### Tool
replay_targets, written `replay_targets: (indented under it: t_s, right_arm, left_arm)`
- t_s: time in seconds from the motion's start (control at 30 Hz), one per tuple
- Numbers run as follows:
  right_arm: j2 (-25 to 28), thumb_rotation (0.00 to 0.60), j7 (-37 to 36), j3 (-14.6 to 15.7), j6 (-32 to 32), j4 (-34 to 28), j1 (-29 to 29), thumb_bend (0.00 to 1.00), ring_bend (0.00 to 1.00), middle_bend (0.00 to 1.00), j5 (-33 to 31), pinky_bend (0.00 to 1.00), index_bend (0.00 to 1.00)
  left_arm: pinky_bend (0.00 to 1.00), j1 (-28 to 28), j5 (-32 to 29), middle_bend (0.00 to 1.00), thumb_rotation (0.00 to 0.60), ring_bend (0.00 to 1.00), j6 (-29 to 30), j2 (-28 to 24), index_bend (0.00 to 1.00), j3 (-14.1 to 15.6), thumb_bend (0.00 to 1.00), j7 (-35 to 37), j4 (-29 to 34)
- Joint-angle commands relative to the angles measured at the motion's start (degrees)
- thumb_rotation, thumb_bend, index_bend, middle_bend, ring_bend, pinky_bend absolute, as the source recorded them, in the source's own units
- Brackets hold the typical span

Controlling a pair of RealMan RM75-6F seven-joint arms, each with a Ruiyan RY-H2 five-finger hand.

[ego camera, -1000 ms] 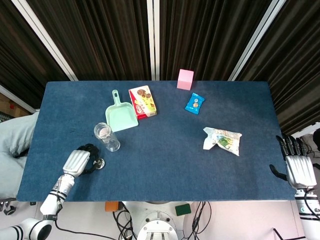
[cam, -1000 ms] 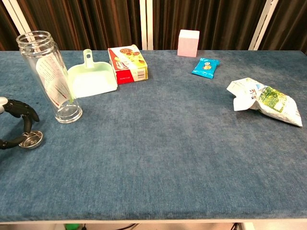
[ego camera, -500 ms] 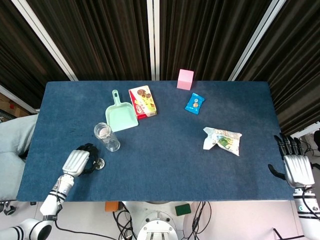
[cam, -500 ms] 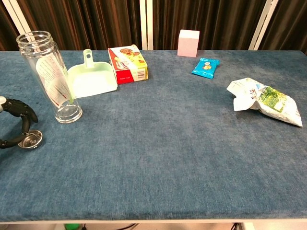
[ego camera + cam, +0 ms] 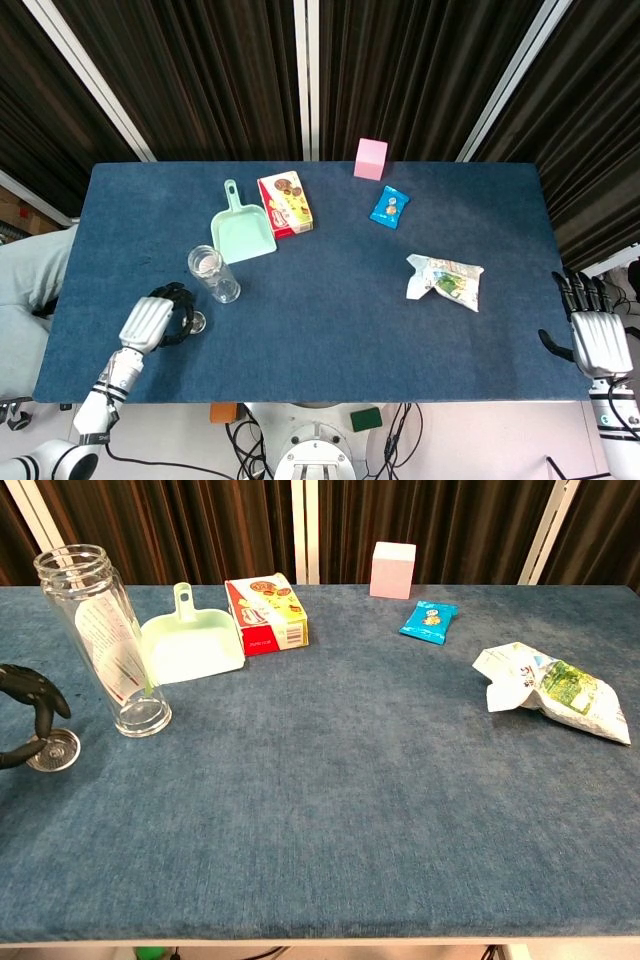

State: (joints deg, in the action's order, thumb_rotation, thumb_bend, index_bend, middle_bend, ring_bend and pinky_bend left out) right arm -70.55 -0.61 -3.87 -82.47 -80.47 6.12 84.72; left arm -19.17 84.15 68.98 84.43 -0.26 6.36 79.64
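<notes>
Left hand (image 5: 150,322), fingers curled round a small round metal lid (image 5: 52,750) and pinching it slightly above the blue cloth table (image 5: 330,320), just beside the uncapped clear glass jar (image 5: 105,640); right hand (image 5: 596,340) off the table's edge, fingers straight, holding nothing.

left hand (image 5: 148,322) at bench (image 5: 330,340) front-left corner, fingers (image 5: 30,695) on lid (image 5: 52,751) | bottle (image 5: 105,640) upright just behind lid | dustpan (image 5: 241,232) behind bottle, box (image 5: 285,203) right of it | cube (image 5: 371,158) at rear edge | packet (image 5: 389,207) before cube | bag (image 5: 446,281) right | right hand (image 5: 594,335) off right edge
</notes>
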Motion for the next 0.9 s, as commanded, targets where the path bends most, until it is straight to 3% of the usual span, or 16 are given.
replay_targets:
  t_s: [0.03,0.23,0.47,0.67,0.9]
  right_arm:
    - [0.0,0.6,-0.1,0.0,-0.2,0.0,-0.1,0.22,0.0,0.0,0.1,0.0,0.0]
    - [0.3,0.6,-0.3,-0.1,-1.0,-0.2,-0.3,0.22,0.0,0.0,0.4,0.0,0.0]
    - [0.6,0.6,-0.3,-0.2,-1.7,-0.8,-0.4,0.22,0.0,0.0,0.8,0.0,0.0]
    - [0.7,0.6,-0.1,-0.2,-2.4,-1.3,-0.7,0.22,0.0,0.0,1.1,0.0,0.0]
    - [1.0,0.6,0.2,-0.3,-3.0,-2.0,-0.9,0.22,0.0,0.0,1.3,0.0,0.0]
  left_arm:
    - [0.26,0.4,0.5,0.35,0.6,0.19,1.3,-1.9,0.66,-0.3,0.39,1.2,1.8]
    - [0.28,1.1,0.6,0.35,0.6,0.19,3.9,-8.2,0.67,-1.6,0.39,2.6,6.5]
    - [0.3,-0.1,-1.1,0.34,0.6,0.2,4.3,-18.1,0.69,-5.7,0.39,5.4,11.5]
    - [0.29,-3.2,-1.9,0.33,0.6,0.2,0.9,-26.5,0.7,-9.6,0.4,12.3,15.7]
    - [0.28,-7.9,-0.7,0.32,0.6,0.2,-6.1,-32.0,0.7,-11.7,0.4,23.4,19.3]
